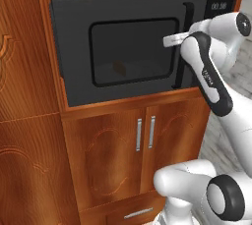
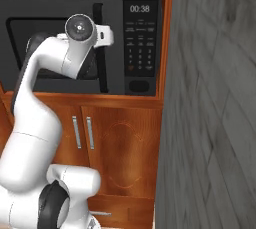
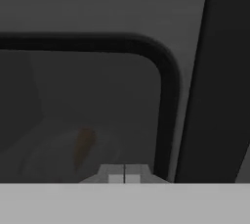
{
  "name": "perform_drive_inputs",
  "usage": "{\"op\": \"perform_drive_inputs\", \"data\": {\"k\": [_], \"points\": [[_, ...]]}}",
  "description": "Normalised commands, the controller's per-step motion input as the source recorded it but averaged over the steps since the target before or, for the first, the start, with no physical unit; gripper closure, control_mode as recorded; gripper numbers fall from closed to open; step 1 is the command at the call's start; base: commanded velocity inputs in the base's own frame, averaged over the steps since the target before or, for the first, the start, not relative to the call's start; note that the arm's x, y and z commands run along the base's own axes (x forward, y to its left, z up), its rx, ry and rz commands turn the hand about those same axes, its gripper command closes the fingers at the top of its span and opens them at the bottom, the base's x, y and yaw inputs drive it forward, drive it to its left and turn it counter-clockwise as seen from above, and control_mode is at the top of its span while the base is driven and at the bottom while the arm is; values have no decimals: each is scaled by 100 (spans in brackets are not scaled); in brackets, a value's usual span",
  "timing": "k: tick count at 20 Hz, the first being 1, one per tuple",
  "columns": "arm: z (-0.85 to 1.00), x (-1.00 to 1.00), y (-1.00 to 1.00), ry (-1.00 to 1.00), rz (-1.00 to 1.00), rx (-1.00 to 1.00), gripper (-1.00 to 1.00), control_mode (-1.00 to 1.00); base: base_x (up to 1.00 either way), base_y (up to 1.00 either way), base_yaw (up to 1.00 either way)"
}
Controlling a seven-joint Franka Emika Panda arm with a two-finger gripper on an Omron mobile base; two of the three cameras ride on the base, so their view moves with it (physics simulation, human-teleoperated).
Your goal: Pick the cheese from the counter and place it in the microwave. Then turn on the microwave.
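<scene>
Cheese (image 1: 118,68): I see it as a dim tan chunk behind the dark glass window (image 1: 134,51), inside the microwave (image 1: 74,37); in the hand view it sits low and left of the fingertips.
Door: closed, flush with the wooden surround.
Gripper (image 3: 124,175): my fingers are pressed together with nothing between them, close to the door glass, just left of the vertical bar handle (image 2: 100,48).
Panel: the button panel (image 2: 140,48) is right of the handle; the display (image 2: 140,9) reads 00:38.
Cabinets: wooden doors with silver bar handles (image 1: 145,133) sit below the microwave.
</scene>
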Motion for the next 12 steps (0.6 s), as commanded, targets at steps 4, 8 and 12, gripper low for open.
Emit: {"op": "perform_drive_inputs", "data": {"k": [4, 8, 12], "points": [[30, -65, -20, 28, 13, 2, 100, -100, 0, 0, 0], [20, -58, -32, 19, 7, 2, 100, -100, 0, 0, 0], [0, -6, -52, 3, -19, 1, 100, -100, 0, 0, 0]]}}
